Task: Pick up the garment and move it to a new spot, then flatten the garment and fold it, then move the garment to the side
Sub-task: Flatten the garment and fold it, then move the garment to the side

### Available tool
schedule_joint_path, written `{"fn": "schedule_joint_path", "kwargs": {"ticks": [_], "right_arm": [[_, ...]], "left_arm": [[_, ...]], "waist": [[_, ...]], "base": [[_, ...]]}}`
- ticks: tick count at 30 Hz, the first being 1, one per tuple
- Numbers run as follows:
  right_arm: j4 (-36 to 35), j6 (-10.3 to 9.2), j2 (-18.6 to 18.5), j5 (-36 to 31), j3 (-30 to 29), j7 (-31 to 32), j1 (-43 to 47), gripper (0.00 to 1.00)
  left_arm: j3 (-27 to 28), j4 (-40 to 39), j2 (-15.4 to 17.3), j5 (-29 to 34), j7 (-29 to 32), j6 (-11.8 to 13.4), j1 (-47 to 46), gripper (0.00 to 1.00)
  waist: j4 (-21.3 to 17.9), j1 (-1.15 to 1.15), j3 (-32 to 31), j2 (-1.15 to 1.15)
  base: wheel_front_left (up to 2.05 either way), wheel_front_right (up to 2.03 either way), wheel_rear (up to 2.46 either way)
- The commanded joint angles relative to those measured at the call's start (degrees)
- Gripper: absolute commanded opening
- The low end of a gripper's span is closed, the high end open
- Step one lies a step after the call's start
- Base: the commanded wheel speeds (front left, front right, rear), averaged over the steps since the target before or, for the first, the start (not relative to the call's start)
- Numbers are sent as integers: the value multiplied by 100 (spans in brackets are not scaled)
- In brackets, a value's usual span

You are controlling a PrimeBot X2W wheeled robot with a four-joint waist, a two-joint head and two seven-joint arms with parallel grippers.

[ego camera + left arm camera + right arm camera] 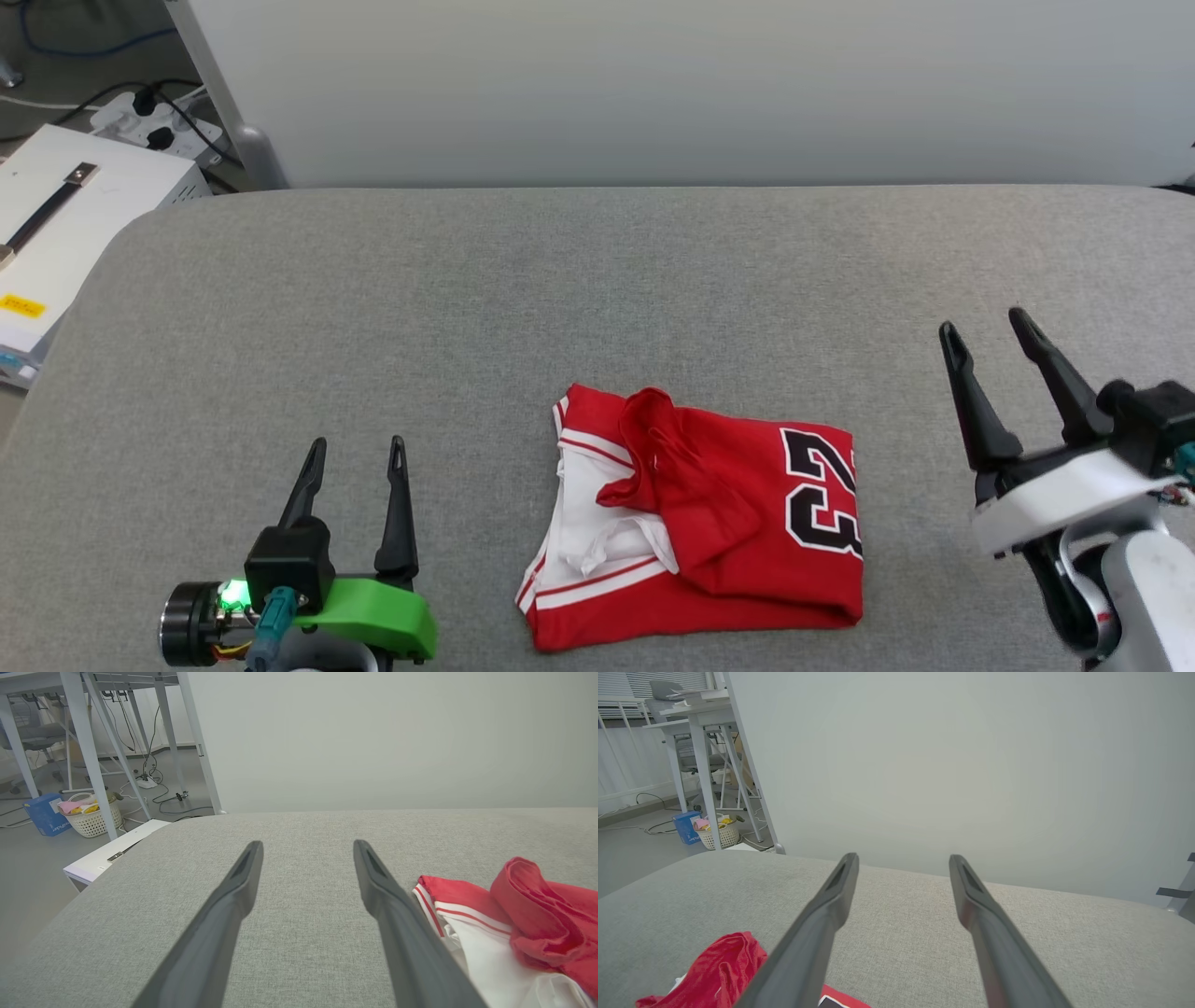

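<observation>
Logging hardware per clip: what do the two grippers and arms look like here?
Left gripper: two long dark tapered fingers on a black block, bright green bracket, lit green light, teal connector. Right gripper: same dark fingers, white bracket, pale grey forearm.

This looks like a robotics lab set up in an office-type room. A wide, round-cornered table padded in grey woven fabric [597, 280] has a plain pale partition panel [653, 84] standing directly behind it. Off its far left corner, a white power strip with black plugs [121, 117] and loose black cables [180, 796] lie on the grey floor. Beyond them are white metal-legged desks [88, 742], a grey office chair [663, 690], a white lattice plastic basket [91, 819] and a blue box [44, 814].
</observation>
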Motion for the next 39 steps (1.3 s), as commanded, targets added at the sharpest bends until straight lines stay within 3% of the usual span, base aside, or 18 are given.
{"fn": "schedule_joint_path", "kwargs": {"ticks": [1,10,19,34,39], "right_arm": [[-87,-4,102,-90,-101,-47,225,100],[-515,-4,775,-436,-449,-103,1223,100],[-706,-4,1110,-705,-765,-111,1680,100],[-756,-4,1056,-937,-818,-112,1609,100],[-881,-4,620,-944,-765,-112,1057,100]], "left_arm": [[15,-38,8,-19,-33,4,112,100],[17,-171,-19,-34,-33,0,378,100],[19,-212,-34,-32,-33,11,503,100],[-21,-203,-51,-6,-33,21,491,100],[-26,-207,-56,-8,-33,26,431,100]], "waist": [[-82,0,-107,0],[-115,0,-223,0],[-64,0,-248,0],[-9,0,-202,0],[34,0,-130,0]], "base": [[0,0,0],[0,0,0],[0,0,0],[0,0,0],[0,0,0]]}}
